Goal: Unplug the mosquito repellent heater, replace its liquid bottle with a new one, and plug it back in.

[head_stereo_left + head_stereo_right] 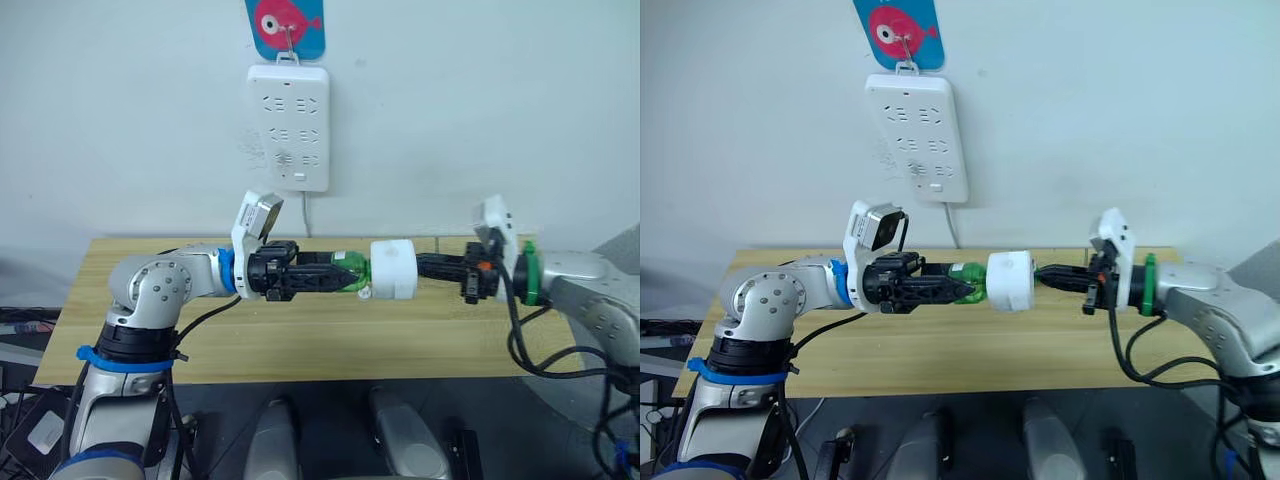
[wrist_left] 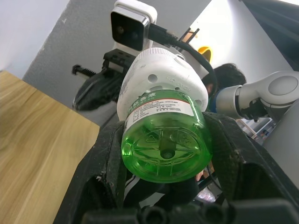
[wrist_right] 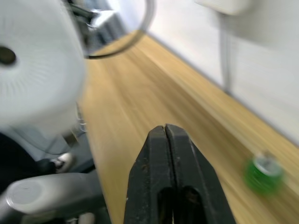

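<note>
Two end effectors are raised mid-air over the bench [image 1: 300, 350]: left end effector [image 1: 335, 274] clamped on the liquid bottle [image 1: 350, 272], heater [image 1: 393, 269] attached; right end effector [image 3: 167, 133] pinched together, empty. Bottle could get cross-threaded if twisted crooked.

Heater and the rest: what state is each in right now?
White rounded plastic heater: unplugged, off the table, bottle attached.
Translucent green plastic bottle: in heater, gripped by left hand.
Right hand: shut, beside heater.
Second green bottle: on table.
White wall power strip: sockets empty.
</note>
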